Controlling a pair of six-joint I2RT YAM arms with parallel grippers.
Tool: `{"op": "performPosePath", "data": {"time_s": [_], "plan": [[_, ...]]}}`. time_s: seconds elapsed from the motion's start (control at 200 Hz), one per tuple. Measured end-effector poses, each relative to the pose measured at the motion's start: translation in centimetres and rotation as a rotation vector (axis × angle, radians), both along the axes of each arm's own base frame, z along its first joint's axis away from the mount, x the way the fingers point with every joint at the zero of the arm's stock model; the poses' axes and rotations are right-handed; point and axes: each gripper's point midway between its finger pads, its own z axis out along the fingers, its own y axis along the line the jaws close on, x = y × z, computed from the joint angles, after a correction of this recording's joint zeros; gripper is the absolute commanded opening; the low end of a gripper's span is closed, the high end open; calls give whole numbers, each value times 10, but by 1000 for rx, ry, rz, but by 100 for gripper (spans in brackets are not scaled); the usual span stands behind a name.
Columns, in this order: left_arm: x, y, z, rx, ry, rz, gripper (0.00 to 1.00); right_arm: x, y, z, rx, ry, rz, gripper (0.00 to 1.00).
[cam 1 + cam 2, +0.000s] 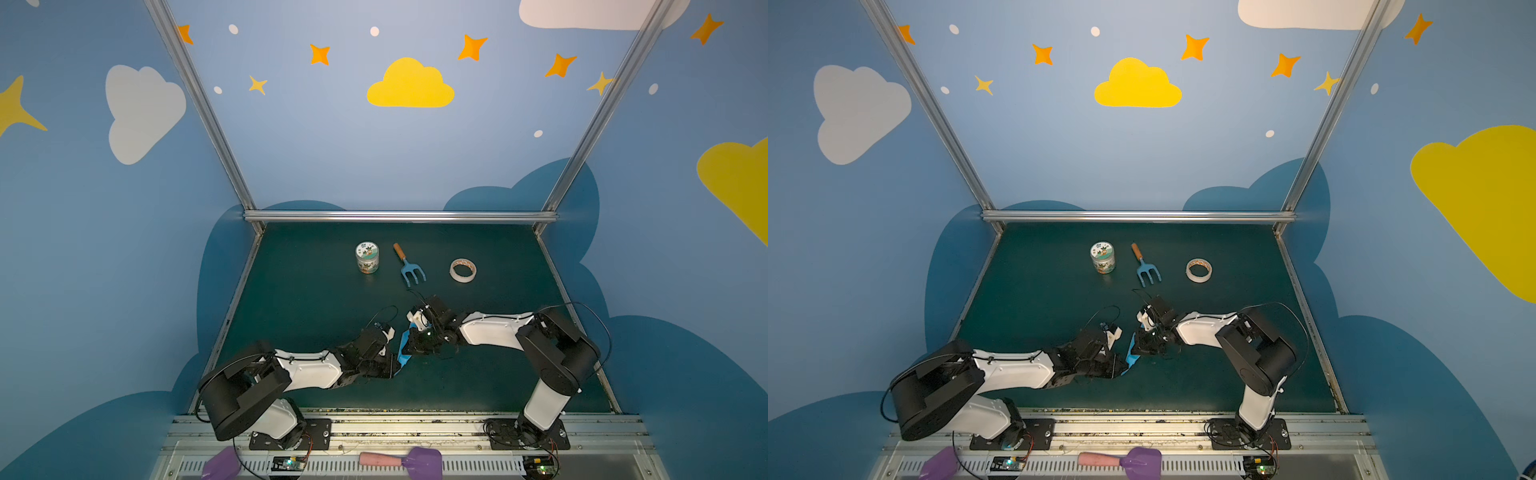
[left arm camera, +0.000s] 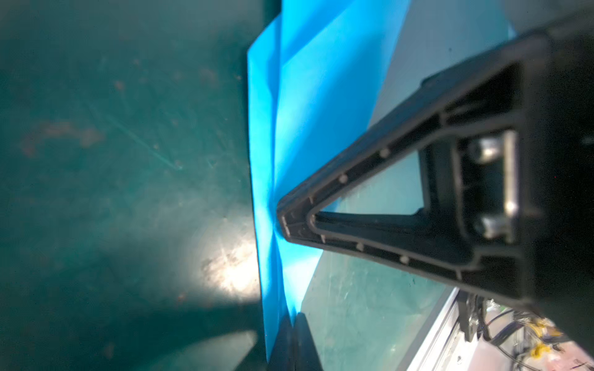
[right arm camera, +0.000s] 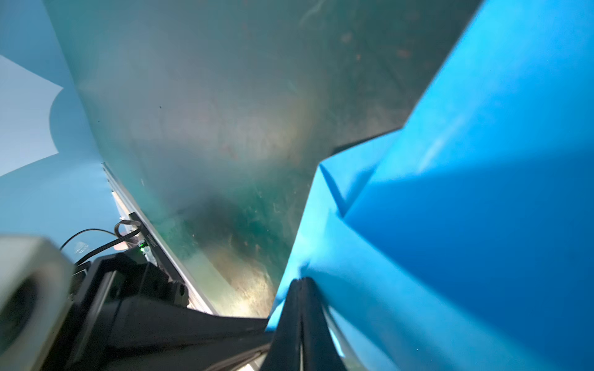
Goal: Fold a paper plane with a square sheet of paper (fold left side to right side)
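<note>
Your left gripper [image 2: 295, 340] has its tips close together at the near end of the paper [image 1: 403, 351], but no view lets you tell whether they nip that edge or only flank it. The paper, creased into layers, shows as a narrow strip between the two grippers over the middle of the mat [image 1: 311, 316]. Its long axis runs near to far and leans slightly right; whether any corner rests on the mat is unclear. Just right of it, your right gripper [image 3: 302, 287] has its jaws pressed together, pinching a layered edge of the paper. The coming fold, I judge, turns on this: the paper lies between both arms, equally near each, with only the right one surely holding. A top view gives a thin blue sliver; the wrist views show the creases and the pinch. Jar [image 1: 367, 257], fork [image 1: 409, 270] and tape [image 1: 463, 270] stand well apart, farther back.
</note>
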Motion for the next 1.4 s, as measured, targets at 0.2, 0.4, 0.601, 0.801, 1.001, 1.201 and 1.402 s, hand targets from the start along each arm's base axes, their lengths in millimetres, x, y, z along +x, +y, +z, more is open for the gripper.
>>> {"op": "performPosePath", "data": {"time_s": [0.2,0.4,0.601,0.801,1.001,1.201,1.402], "plan": [[16,0,47,-63,-80,42,13,-1,0,0,18,0,4,5],[31,-6,61,-81,-100,45,3,-1,0,0,27,0,2,3],[22,-8,24,-17,-7,8,3,-1,0,0,36,5,-3,3],[17,-12,6,0,27,-17,3,0,-1,0,46,9,-8,2],[9,-15,-6,0,37,-35,3,1,-2,0,55,10,-18,2],[5,-17,-8,-31,24,-34,3,1,-2,-1,64,11,-20,1],[3,-15,-6,-47,17,-23,3,1,-3,-1,72,13,-21,1]]}}
